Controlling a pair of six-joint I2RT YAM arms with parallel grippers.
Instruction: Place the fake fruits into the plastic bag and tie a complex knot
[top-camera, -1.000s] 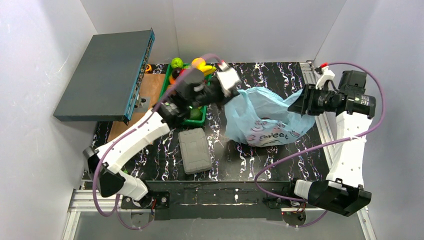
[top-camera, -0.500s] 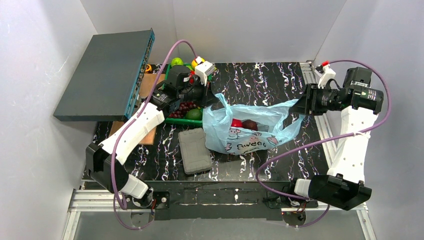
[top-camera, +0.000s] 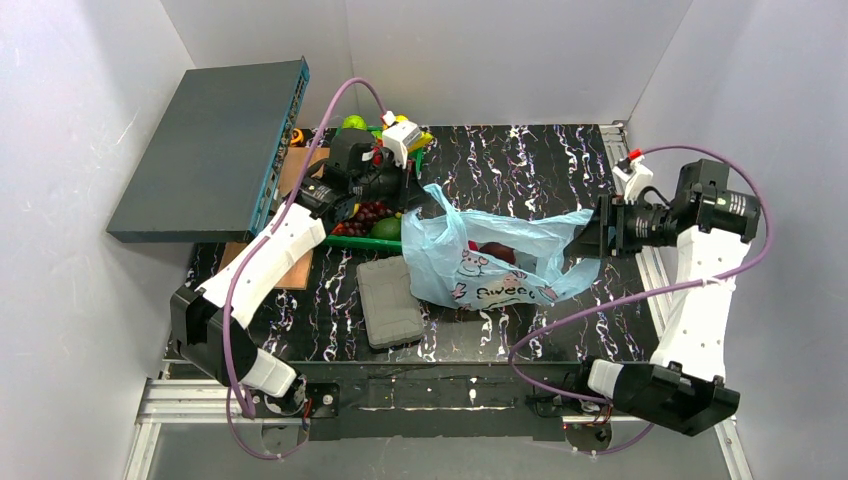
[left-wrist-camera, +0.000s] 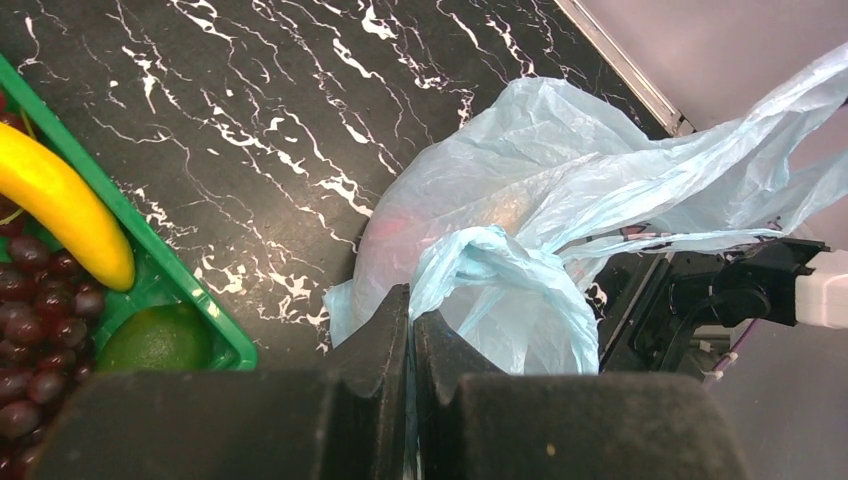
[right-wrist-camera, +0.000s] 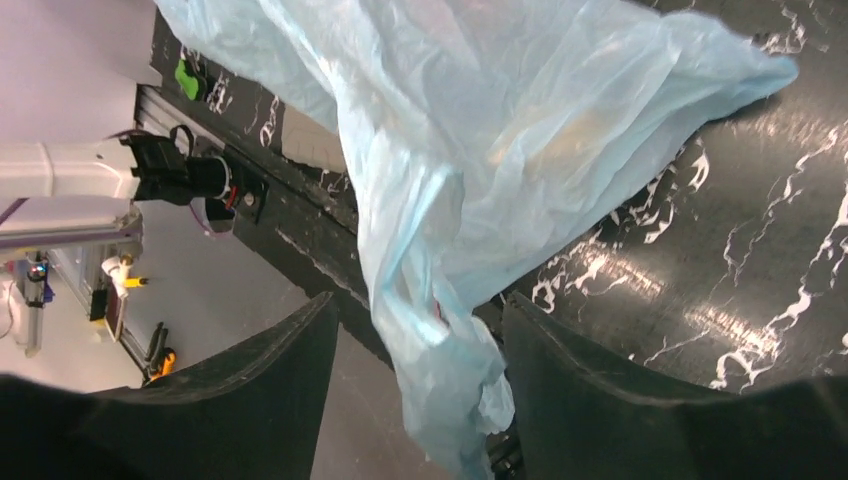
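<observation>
The light-blue plastic bag (top-camera: 500, 265) lies on the black marbled table, stretched between both arms. A dark plum (top-camera: 497, 252) and something red beside it show through its mouth. My left gripper (top-camera: 418, 203) is shut on the bag's left handle; in the left wrist view the jaws (left-wrist-camera: 411, 312) pinch the blue film (left-wrist-camera: 520, 220). My right gripper (top-camera: 590, 240) is open at the bag's right end. In the right wrist view (right-wrist-camera: 420, 340) bag plastic (right-wrist-camera: 480, 130) hangs loose between the spread fingers. A banana (left-wrist-camera: 60, 205), grapes (top-camera: 370, 213) and a green fruit (top-camera: 387, 229) sit in the tray.
The green tray (top-camera: 365, 243) stands just left of the bag, under my left wrist. A grey ribbed case (top-camera: 390, 300) lies in front of the tray. A large dark flat box (top-camera: 215, 150) leans at the far left. White walls close in the table.
The left gripper has pulled the bag handle left toward the tray. The bag has dropped from raised to spread low on the table. The right gripper has moved nearer.
</observation>
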